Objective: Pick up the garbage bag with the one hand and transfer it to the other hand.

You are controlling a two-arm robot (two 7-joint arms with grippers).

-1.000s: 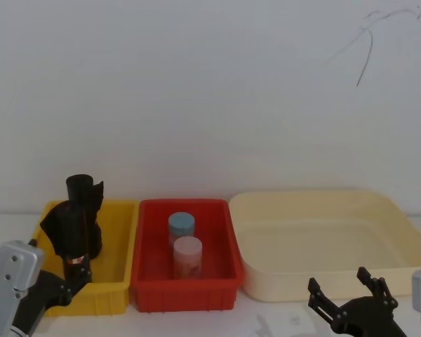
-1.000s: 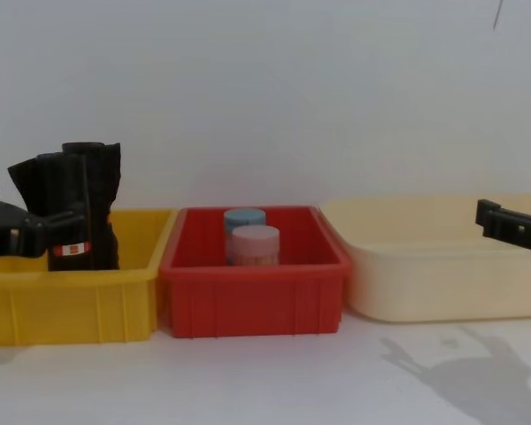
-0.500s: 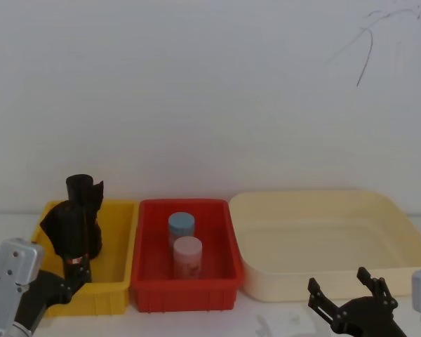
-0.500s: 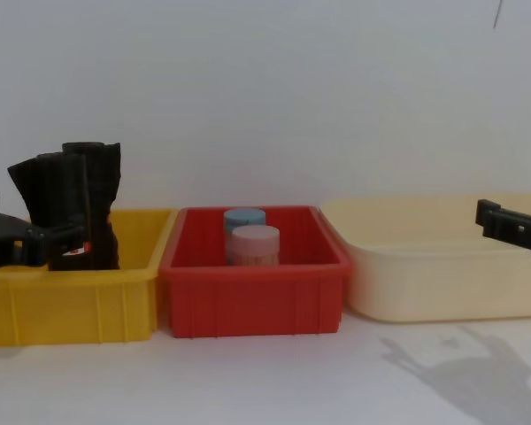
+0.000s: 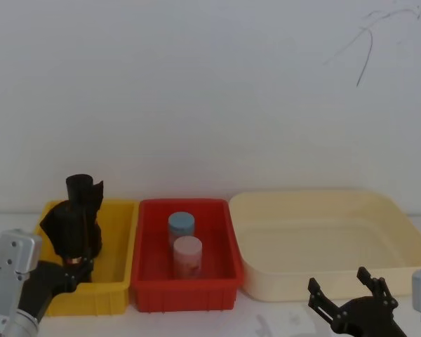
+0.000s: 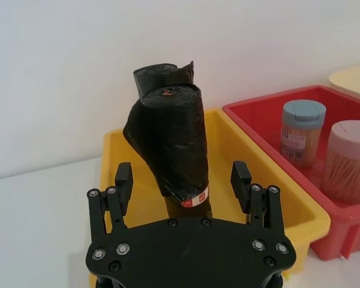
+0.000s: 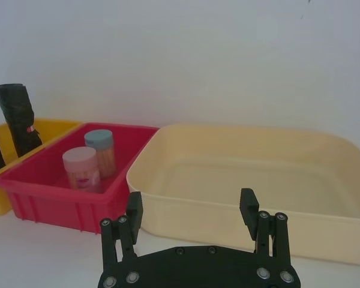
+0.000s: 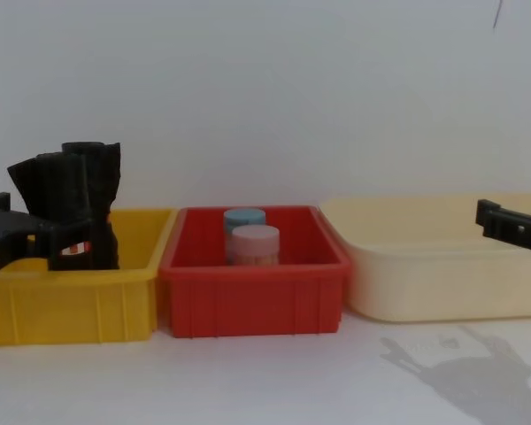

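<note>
Garbage bag: the garbage bag (image 6: 171, 144) stands upright in the left half of the yellow bin (image 5: 102, 296), label band low on its side.
Left gripper: the left gripper (image 6: 182, 173) sits at the bin's near left corner, fingers spread wide, one on each side of the bag's lower part with a gap on both sides.
Right gripper: the right gripper (image 7: 191, 201) hangs near the worktop's front right edge before the cream tub (image 5: 302, 198), fingers apart and holding nothing.
Middle: the red bin (image 5: 182, 296) holds two jars (image 5: 187, 256).
</note>
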